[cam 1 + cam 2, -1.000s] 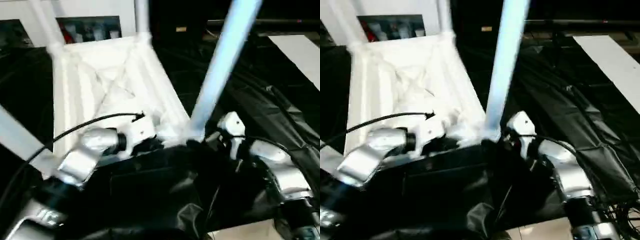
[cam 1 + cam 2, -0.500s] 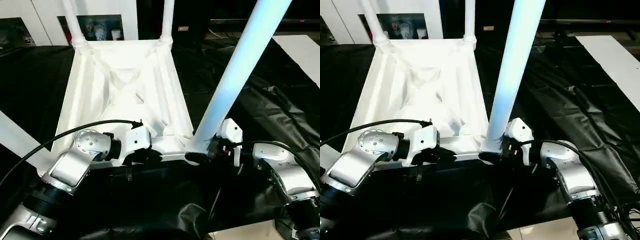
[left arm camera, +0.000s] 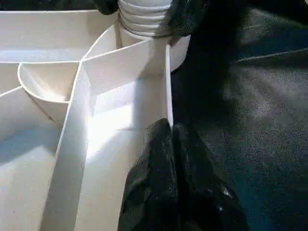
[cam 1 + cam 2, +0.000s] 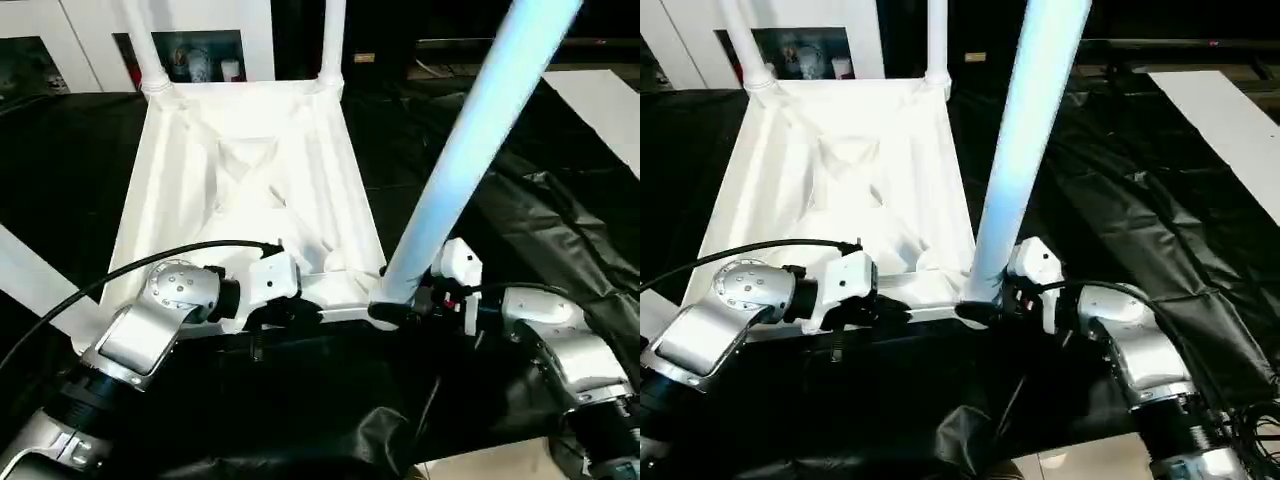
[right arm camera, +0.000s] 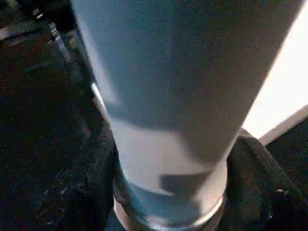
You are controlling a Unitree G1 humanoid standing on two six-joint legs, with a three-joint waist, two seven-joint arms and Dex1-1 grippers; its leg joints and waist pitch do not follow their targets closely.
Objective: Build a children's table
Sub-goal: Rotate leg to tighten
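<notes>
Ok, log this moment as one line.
left hand: shut on white plastic tabletop rim | right hand: around white tubular leg base | leg: standing in near-right corner socket

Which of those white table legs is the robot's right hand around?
The near right leg, tall and bluish, closest to the camera. The right hand brackets its base; the two far legs stand untouched.

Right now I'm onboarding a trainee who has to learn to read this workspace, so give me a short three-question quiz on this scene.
1. True or false: the tabletop lies with its ribbed underside facing up.
2. How many legs stand in its two far corners?
3. The left tool is shut on: A) the tabletop's near rim, B) a leg, C) nothing.

Key: 1 true; 2 two; 3 A.
</notes>
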